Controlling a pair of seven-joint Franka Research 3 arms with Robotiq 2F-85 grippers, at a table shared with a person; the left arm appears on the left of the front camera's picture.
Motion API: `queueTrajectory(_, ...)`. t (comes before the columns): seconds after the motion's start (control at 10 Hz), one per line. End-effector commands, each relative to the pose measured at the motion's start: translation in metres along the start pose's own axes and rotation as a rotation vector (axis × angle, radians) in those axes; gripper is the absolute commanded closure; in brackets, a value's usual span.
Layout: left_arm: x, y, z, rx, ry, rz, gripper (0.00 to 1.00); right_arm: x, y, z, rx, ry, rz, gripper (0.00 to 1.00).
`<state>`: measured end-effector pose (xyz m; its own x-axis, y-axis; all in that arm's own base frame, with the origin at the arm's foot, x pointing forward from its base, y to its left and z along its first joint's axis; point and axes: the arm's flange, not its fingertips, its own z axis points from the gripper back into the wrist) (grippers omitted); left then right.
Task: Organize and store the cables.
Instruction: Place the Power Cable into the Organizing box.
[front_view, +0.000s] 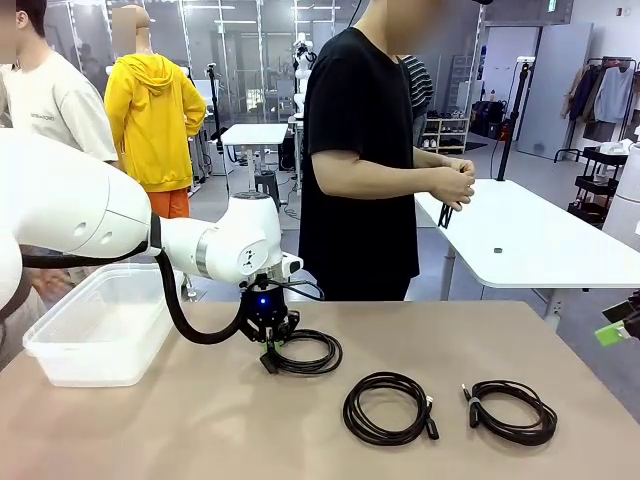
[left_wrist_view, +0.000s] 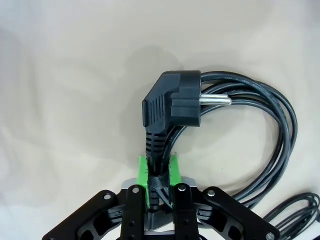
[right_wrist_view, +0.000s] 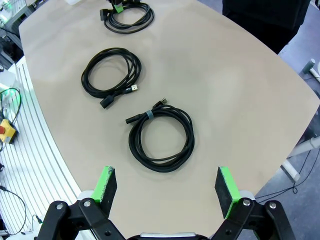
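Note:
Three cables lie as black coils on the tan table (front_view: 200, 430). My left gripper (front_view: 272, 345) stands low over the leftmost cable (front_view: 310, 352). In the left wrist view that gripper (left_wrist_view: 159, 182) is shut on the cord bundle just below its black mains plug (left_wrist_view: 172, 107), green pads (left_wrist_view: 144, 172) pressed against it, while the cable's loop (left_wrist_view: 282, 130) rests on the table. The middle cable (front_view: 388, 408) and the right cable (front_view: 510, 410) lie untouched. My right gripper (right_wrist_view: 165, 186) hangs open above the table's edge, with the nearest cable (right_wrist_view: 161, 140) beyond its fingertips.
A clear plastic bin (front_view: 100, 325) stands at the table's left end, beside the left arm. A person in black stands at the far side, hands (front_view: 450, 185) holding a small black thing. A white table (front_view: 540, 240) is behind.

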<state>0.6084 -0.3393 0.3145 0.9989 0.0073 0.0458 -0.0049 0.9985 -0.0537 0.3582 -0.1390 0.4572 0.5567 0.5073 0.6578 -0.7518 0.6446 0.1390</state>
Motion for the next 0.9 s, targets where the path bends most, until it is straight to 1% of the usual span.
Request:
queueTrajectory(0.0,0.001,0.001,0.008,0.052,-0.015,0.017,1.00,0.003,-0.001,0.000,0.006,-0.011,-0.020,0.00)
queueTrajectory(0.1,-0.004,0.002,0.033,-0.012,-0.018,0.016,1.00,0.003,-0.001,0.000,0.006,-0.011,-0.020,0.00)
queueTrajectory(0.2,-0.012,0.012,0.077,-0.031,-0.070,-0.020,1.00,0.003,-0.001,0.000,0.006,-0.011,-0.020,0.00)
queueTrajectory(0.4,-0.024,0.031,0.155,-0.017,-0.148,-0.149,1.00,0.003,-0.001,0.000,0.006,-0.011,-0.020,0.00)
queueTrajectory(0.6,-0.033,0.052,0.205,0.007,-0.212,-0.212,1.00,0.003,-0.001,0.000,0.006,-0.011,-0.020,0.00)
queueTrajectory(0.8,-0.037,0.090,0.233,0.028,-0.250,-0.241,1.00,0.003,-0.001,0.000,0.006,-0.011,-0.020,0.00)
